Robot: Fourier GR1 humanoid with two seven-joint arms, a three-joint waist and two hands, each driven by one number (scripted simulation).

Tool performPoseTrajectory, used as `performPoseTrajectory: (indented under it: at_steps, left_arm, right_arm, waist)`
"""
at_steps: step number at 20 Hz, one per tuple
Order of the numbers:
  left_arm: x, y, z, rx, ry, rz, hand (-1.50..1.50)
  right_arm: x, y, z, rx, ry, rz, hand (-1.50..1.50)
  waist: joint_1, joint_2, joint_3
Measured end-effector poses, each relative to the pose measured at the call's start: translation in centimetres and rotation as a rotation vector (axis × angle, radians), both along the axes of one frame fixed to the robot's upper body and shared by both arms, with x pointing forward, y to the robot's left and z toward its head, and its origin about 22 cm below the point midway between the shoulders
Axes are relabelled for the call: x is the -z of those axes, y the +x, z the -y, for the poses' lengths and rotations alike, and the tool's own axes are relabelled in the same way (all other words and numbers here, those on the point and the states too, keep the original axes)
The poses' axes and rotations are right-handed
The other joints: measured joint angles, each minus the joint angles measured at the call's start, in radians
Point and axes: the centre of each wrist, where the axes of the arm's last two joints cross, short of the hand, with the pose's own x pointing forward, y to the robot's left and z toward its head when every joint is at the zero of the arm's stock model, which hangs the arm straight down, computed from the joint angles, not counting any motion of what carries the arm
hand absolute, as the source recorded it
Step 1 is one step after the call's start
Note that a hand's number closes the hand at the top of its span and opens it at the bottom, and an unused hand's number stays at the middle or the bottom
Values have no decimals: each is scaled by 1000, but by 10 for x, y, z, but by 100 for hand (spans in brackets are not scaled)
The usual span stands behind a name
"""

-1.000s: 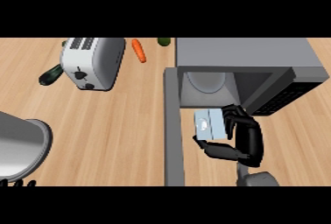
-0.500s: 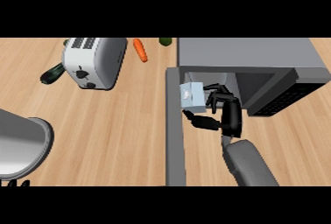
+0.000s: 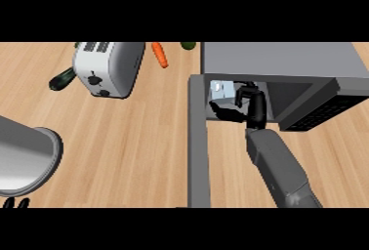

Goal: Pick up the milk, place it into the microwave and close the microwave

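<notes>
- Fingers and thumb of the right hand [image 3: 245, 106] are curled round the milk [image 3: 222, 91], which is carried inside the mouth of the microwave [image 3: 281, 61], at the left side of the cavity.
- A second ago the carton was held lower, in front of the opening; since then it has been lifted forward and brought in past the threshold, and the forearm has been stretched further out.
- The placing step is judged nearly done: whether the carton already rests on the cavity floor cannot be told, and release has not yet been made.
- The microwave door [image 3: 198, 156] stands swung wide open, just left of the forearm; before it can be shut, the hand must be drawn back out of the opening.
- The dark control panel [image 3: 328, 105] is seen to the right of the hand, apart from it.
- Well to the left, a toaster [image 3: 108, 68], a carrot [image 3: 161, 54] and a grey pot [image 3: 25, 156] are set on the counter [image 3: 130, 146]; none is in the way.
- The left hand [image 3: 14, 203] is rested at the lower left edge, fingers straight, holding nothing.
</notes>
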Motion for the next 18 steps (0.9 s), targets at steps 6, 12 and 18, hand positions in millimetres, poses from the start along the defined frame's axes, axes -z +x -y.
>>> performPoseTrajectory:
  at_steps: [6, 12, 18]
  left_arm:
    - [2, 2, -1, 20, -1, 1, -150]
    - [5, 3, -1, 42, 3, 0, -150]
    - [7, 8, -3, 62, -1, 11, -150]
  right_arm:
    - [2, 16, 19, 58, -111, -46, 150]
    - [-3, 24, 38, 83, -209, -48, 150]
    - [-11, 31, 50, 127, -336, 6, 150]
  waist:
    - [23, 10, 1]
    - [44, 19, 2]
    - [65, 30, 3]
